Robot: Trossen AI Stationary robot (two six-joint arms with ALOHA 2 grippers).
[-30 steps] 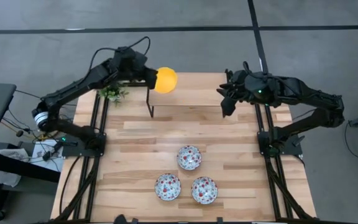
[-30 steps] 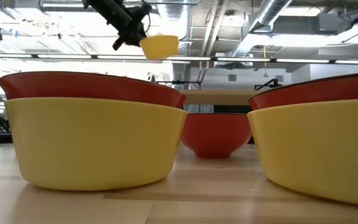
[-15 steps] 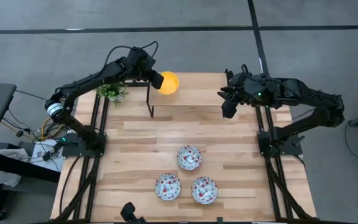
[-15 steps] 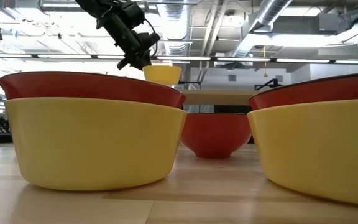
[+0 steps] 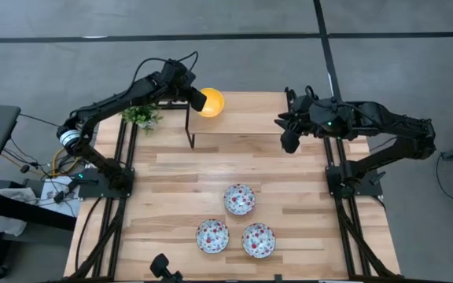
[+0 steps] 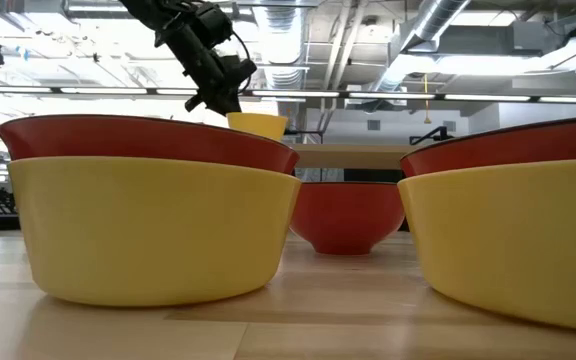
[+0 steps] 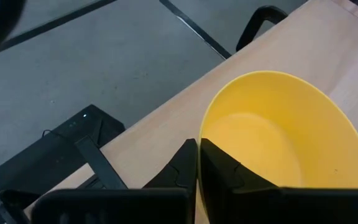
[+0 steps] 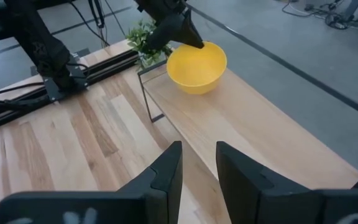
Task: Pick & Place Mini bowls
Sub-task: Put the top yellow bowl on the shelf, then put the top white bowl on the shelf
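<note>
A plain yellow mini bowl (image 5: 213, 103) stands upright on a raised wooden shelf (image 5: 258, 119) at the table's far edge; it also shows in the right wrist view (image 8: 196, 65). My left gripper (image 5: 201, 100) is shut on its rim. Three floral mini bowls (image 5: 240, 199) (image 5: 212, 235) (image 5: 259, 240) rest on the table near its near edge. In the low view the two nearest show red walls sitting in yellow bowls (image 6: 148, 230). My right gripper (image 5: 289, 141) hangs open and empty over the shelf's right part. My left gripper pinches the yellow bowl's rim (image 7: 202, 138) on its left side, one finger inside the bowl and one outside. The fingers slant down from the table's left (image 6: 230, 100). The bowl sits upright, and its base looks to be on the shelf.
A small green potted plant (image 5: 141, 116) stands at the far left, beside the shelf's dark metal leg (image 5: 189, 130). Dark frame rails run along the table's left (image 5: 124, 157) and right (image 5: 338, 173) sides. Bare wood lies between the shelf and the floral bowls.
My left gripper has gone down toward the shelf with the yellow bowl, still shut on its rim; the bowl has dropped from well above the shelf to its surface and stays upright.
</note>
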